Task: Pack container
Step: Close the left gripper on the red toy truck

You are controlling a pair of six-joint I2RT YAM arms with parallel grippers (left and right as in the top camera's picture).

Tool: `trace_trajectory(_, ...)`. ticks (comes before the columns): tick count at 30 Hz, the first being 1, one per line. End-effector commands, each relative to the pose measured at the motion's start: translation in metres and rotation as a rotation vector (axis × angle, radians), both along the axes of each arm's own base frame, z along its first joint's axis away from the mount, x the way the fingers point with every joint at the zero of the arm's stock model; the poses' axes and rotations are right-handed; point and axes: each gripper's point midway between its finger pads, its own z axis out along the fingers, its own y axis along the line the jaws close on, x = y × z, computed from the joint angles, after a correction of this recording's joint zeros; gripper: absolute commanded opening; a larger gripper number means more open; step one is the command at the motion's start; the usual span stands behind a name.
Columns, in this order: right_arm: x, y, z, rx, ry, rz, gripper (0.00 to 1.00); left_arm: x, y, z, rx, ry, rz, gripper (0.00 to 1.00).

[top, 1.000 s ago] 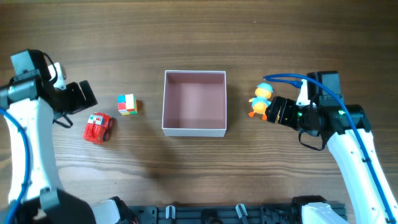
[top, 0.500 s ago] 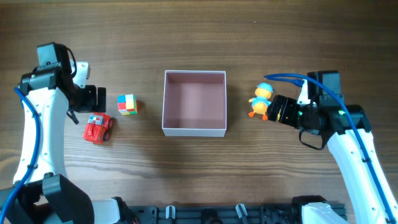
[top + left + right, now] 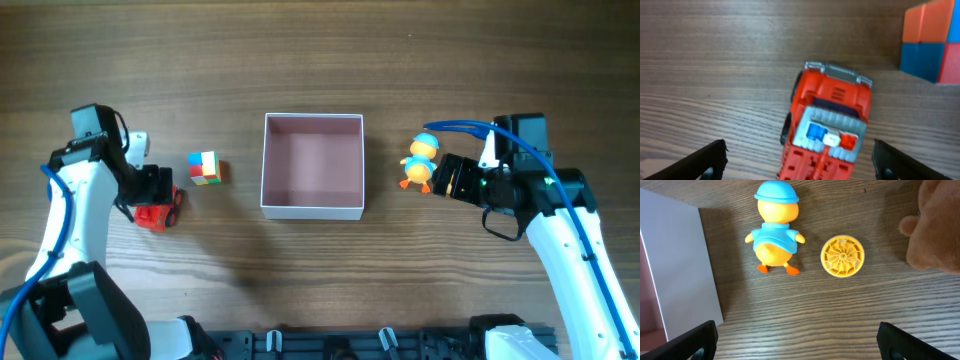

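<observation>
1. Your container (image 3: 312, 165) sat mid-table, between the cube (image 3: 205, 168) and the duck (image 3: 775, 230); duck near its right wall, not touching.
2. Your left gripper (image 3: 800, 157) was spread wide, one finger on each side of the red truck (image 3: 827, 120); couldn't tell if either touched it; cube sat just past the truck.
3. Your right gripper (image 3: 797, 340) was wide apart too, gripping nothing; duck and a yellow disc (image 3: 842, 256) lay side by side ahead of it.
</observation>
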Motion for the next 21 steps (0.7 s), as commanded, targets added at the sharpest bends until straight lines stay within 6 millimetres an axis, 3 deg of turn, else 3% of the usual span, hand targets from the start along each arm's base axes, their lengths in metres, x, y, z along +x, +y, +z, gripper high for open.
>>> trace_trajectory(1,0.004,-0.002,0.004,-0.019,-0.013,0.007,1.00,0.010,-0.001,-0.002,-0.024,-0.040,-0.021,0.90)
trace_trajectory(4,0.004,-0.002,0.003,-0.019,-0.013,0.006,1.00,0.014,-0.008,-0.006,-0.063,-0.046,-0.069,0.87)
trace_trajectory(7,0.004,-0.002,0.004,-0.019,-0.013,0.006,1.00,0.014,-0.018,-0.013,-0.122,-0.036,-0.079,0.91)
trace_trajectory(9,0.003,-0.002,0.003,-0.019,-0.011,0.006,0.99,0.010,-0.019,-0.015,-0.129,-0.018,-0.078,0.99)
trace_trajectory(14,0.004,-0.002,0.003,-0.027,-0.014,0.024,1.00,-0.016,-0.028,-0.030,-0.160,0.072,-0.079,0.98)
trace_trajectory(17,0.004,-0.002,0.003,-0.027,-0.014,0.024,1.00,-0.022,-0.027,-0.032,-0.155,0.092,-0.077,0.97)
trace_trajectory(19,0.004,-0.002,0.003,-0.027,-0.014,0.024,1.00,-0.022,-0.026,-0.032,-0.151,0.092,-0.076,0.89)
trace_trajectory(21,0.004,-0.002,0.003,-0.027,-0.014,0.023,1.00,-0.021,-0.026,-0.032,-0.151,0.088,-0.077,0.75)
